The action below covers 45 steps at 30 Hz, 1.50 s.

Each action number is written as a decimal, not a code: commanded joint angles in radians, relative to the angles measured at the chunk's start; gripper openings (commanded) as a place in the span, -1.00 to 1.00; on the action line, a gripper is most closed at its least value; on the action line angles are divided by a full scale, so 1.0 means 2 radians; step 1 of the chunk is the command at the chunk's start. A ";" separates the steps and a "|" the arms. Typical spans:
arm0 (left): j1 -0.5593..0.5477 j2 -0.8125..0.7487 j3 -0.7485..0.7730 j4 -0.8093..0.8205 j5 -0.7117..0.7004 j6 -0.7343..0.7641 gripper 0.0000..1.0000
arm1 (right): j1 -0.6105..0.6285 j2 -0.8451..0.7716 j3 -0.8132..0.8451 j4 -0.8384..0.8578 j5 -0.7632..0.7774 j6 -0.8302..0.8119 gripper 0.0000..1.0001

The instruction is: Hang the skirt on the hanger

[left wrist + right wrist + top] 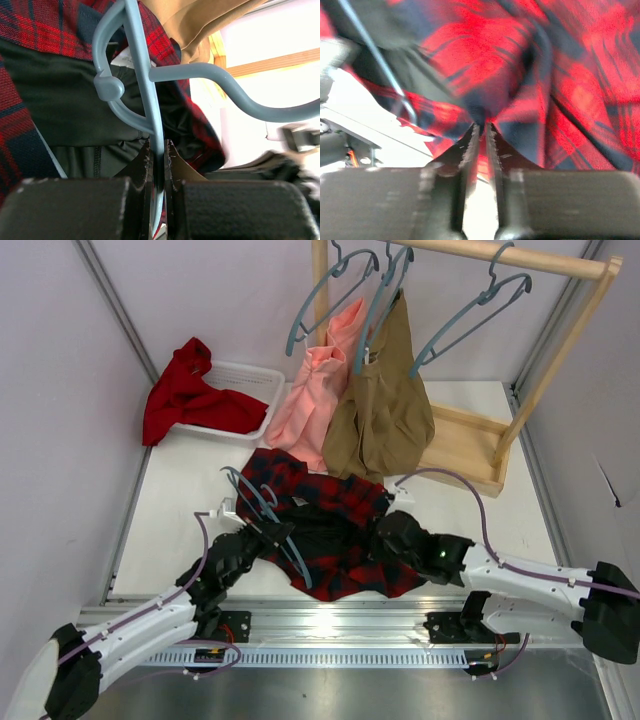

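The red-and-black tartan skirt (335,525) lies bunched on the table between the arms, its dark lining showing in the middle. My left gripper (268,533) is shut on the blue-grey hanger (262,505), which stands tilted over the skirt's left side. In the left wrist view the hanger's bar (150,90) runs down between my closed fingers, with the skirt (45,35) behind. My right gripper (392,525) is shut on a fold of the skirt (530,65) at its right side. The thin hanger arm (375,55) shows at the upper left of the right wrist view.
A wooden rack (540,380) stands at the back right with one empty blue-grey hanger (470,315), a pink garment (315,390) and a tan garment (385,405) hung on it. A plain red cloth (185,390) drapes over a white basket (245,380) at the back left.
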 commanded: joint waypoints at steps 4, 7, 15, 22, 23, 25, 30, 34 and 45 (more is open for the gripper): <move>0.005 0.021 -0.029 0.013 -0.006 0.017 -1.00 | 0.005 0.005 0.173 -0.146 -0.018 -0.095 -0.27; 0.005 0.028 -0.030 0.019 -0.004 0.017 -1.00 | 0.023 0.007 0.218 -0.152 -0.047 -0.125 -0.06; 0.005 0.038 -0.034 0.040 0.006 0.011 -1.00 | 0.081 0.165 0.349 -0.219 -0.044 -0.242 -0.01; 0.007 0.007 -0.041 0.024 0.003 0.010 -1.00 | 0.088 0.304 0.428 -0.270 -0.021 -0.361 -0.06; 0.008 0.002 -0.044 0.021 0.002 0.010 -1.00 | 0.085 0.315 0.436 -0.275 -0.021 -0.375 -0.07; 0.009 -0.011 -0.046 0.011 0.001 0.009 -1.00 | 0.085 0.332 0.454 -0.296 -0.024 -0.408 -0.10; 0.014 -0.033 -0.052 -0.005 0.000 0.011 -1.00 | 0.080 0.343 0.434 -0.304 -0.010 -0.491 -0.07; 0.017 -0.033 -0.052 -0.006 0.004 0.011 -1.00 | 0.063 0.336 0.420 -0.296 -0.021 -0.518 -0.01; 0.020 -0.024 -0.052 -0.002 0.007 0.006 -1.00 | 0.060 0.350 0.388 -0.286 0.004 -0.547 0.13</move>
